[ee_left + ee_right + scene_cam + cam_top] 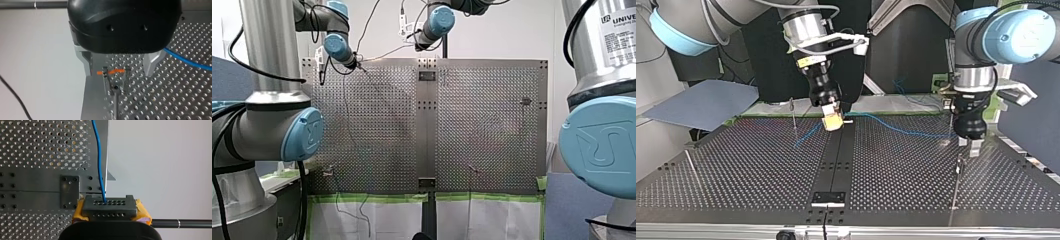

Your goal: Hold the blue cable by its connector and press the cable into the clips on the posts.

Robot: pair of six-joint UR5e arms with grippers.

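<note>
**Right wrist view.** The right tool (110, 212) is nearest the camera. It is clenched on the grey connector (109, 206), with a yellow pad (143, 213) on each flank. The blue cable (98, 157) leaves the connector's holed face and runs away close along the edge of the perforated worktop (37, 150).

**Left wrist view.** The left tool (118, 71) is released. Its metal fingers (86, 63) stand to either side of a clip (116, 80) on a thin post (116, 105). The clip looks empty. The cable passes beside the tool, outside the fingers.

**Top view.** The cable lies slack over the worktop, from the right tool across toward the left tool.

**Handling (judged).**
- The cable is light, thin and limp. It will likely sag and wander sideways, so it needs guiding close to each clip.
- The connector is rigid and blocky, which makes it the sound place to hold. The present grip looks square.
- The posts are slender and likely to flex under side load, so pressing straight down into the clip seems safest.

**Clearance.**
- The connector sits at the worktop's edge, which leaves little margin on that side.
- There is open room over the middle of the worktop, and the posts stand well apart.
- The main risk is slack cable snagging on the post by the left tool.
</note>
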